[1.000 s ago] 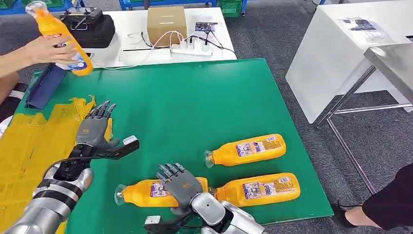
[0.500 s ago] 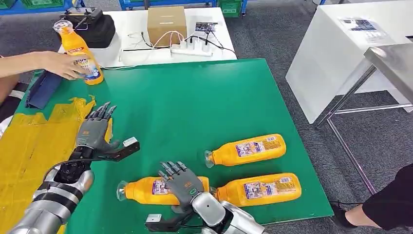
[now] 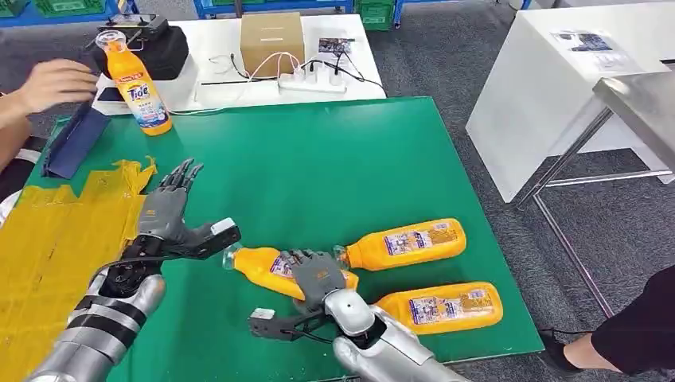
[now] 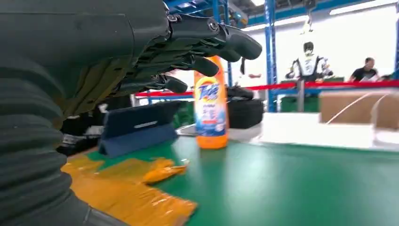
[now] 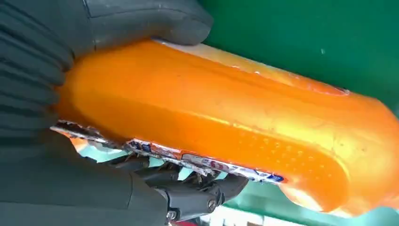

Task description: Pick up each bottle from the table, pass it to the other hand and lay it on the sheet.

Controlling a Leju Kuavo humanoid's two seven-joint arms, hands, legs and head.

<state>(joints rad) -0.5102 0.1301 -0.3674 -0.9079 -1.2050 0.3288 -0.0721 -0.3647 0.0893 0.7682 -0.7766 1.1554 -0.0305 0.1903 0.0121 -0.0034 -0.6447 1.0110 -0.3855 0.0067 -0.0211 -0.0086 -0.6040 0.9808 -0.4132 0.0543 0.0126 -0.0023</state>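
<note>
Bottle (image 3: pixel 282 269) in right robot hand (image 3: pixel 318 278)

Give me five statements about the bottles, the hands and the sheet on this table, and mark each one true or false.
1. The right hand grips an orange bottle. True; the right wrist view shows its fingers wrapped round the body.
2. The left hand holds a bottle. False: it is open, with nothing in it.
3. An upright bottle stands at the far left corner of the green table. True.
4. Two bottles lie on the yellow sheet. False: none lies on it; the lying bottles rest on the green table.
5. A person's hand grips the upright bottle. False: it is beside the bottle, apart from it.
</note>
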